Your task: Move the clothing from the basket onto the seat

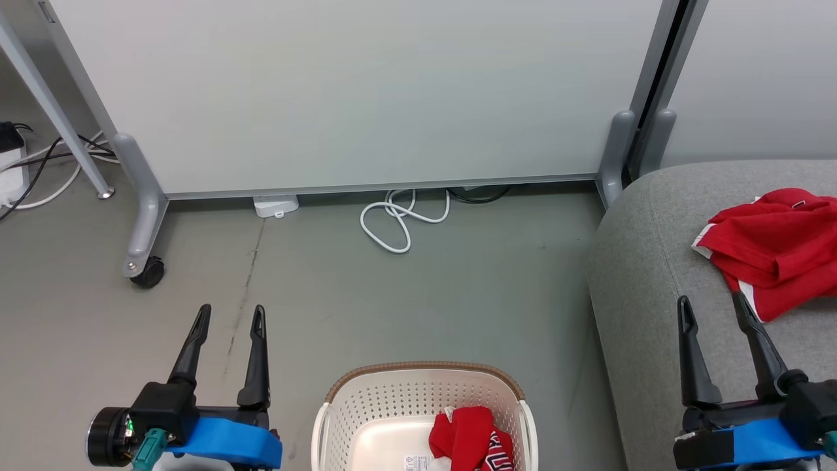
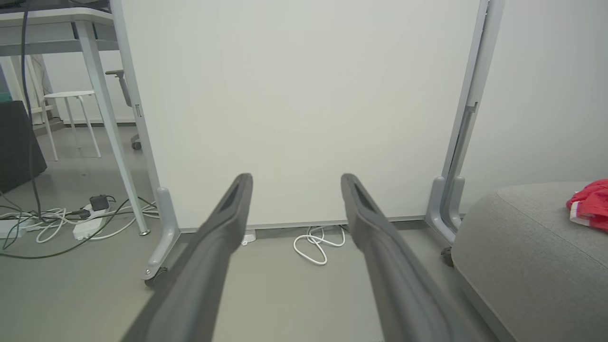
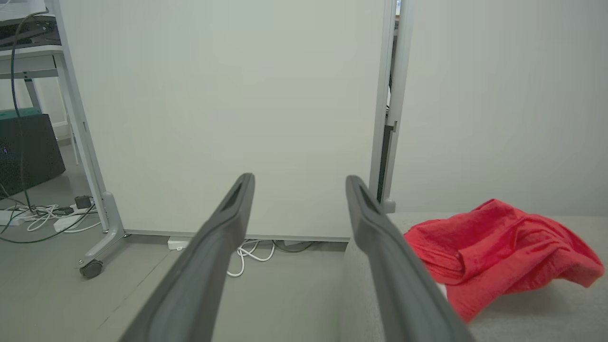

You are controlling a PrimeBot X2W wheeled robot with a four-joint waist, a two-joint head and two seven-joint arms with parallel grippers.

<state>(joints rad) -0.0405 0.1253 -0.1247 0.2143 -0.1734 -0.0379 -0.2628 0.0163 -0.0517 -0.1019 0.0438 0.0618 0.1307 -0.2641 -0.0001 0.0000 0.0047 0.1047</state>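
With both pairs of jaws spread and empty, the red jersey (image 1: 468,433) in the basket (image 1: 425,368) between them should be pinched at its bunched top.

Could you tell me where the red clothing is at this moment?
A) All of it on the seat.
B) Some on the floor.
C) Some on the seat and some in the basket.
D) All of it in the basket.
C: one red garment lies on the grey seat, and a red jersey sits in the basket.
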